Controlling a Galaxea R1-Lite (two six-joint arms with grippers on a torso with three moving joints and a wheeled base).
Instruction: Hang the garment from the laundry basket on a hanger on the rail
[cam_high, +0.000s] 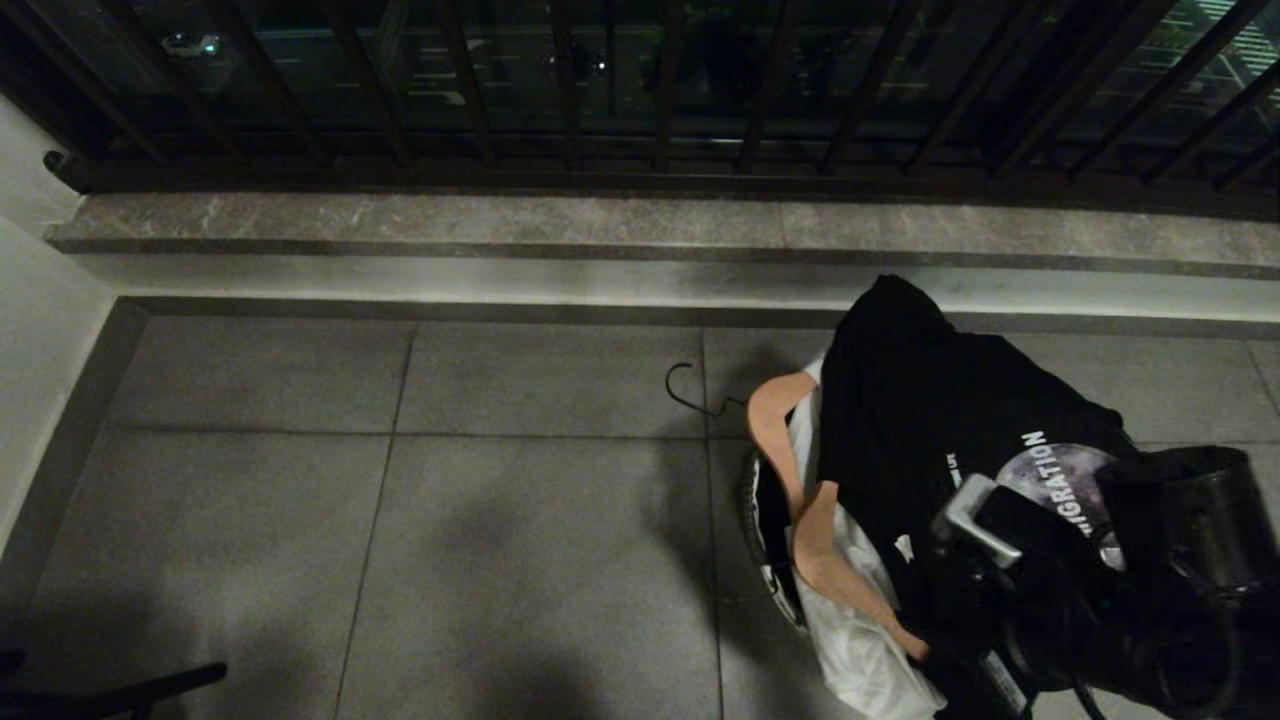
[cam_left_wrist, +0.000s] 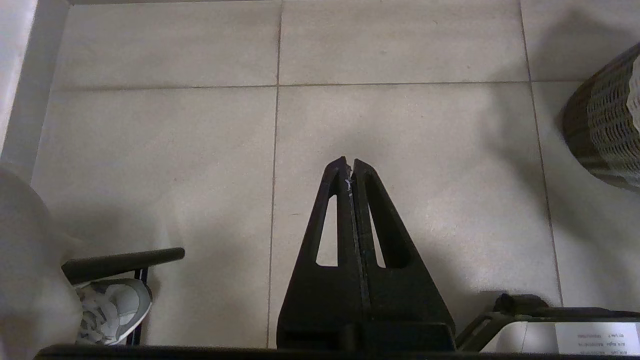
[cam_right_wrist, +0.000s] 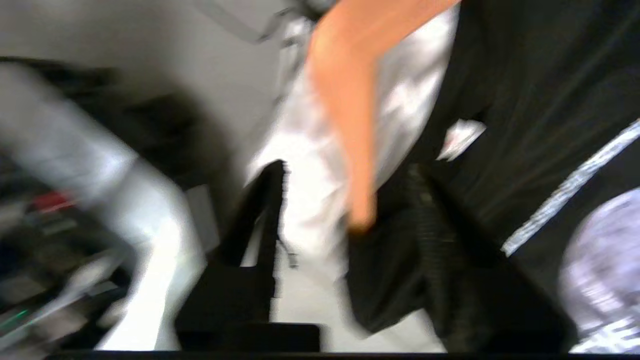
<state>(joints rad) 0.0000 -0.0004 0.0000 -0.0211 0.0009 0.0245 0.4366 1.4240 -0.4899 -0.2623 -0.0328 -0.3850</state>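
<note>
Our head camera looks steeply down on the floor tiles (cam_high: 540, 560); both wrist cameras sit closer — only the head view has the laundry basket (cam_left_wrist: 607, 135) at four o'clock.

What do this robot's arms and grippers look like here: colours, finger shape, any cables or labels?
The left gripper has matte black, tapered triangular fingers, each with a slot-shaped cut-out. The right gripper shows the same black fingers, blurred. In the head view the right arm is a bulky black body with a silver-grey bracket and a thin dark cable beneath. No label can be made out on either arm.
</note>
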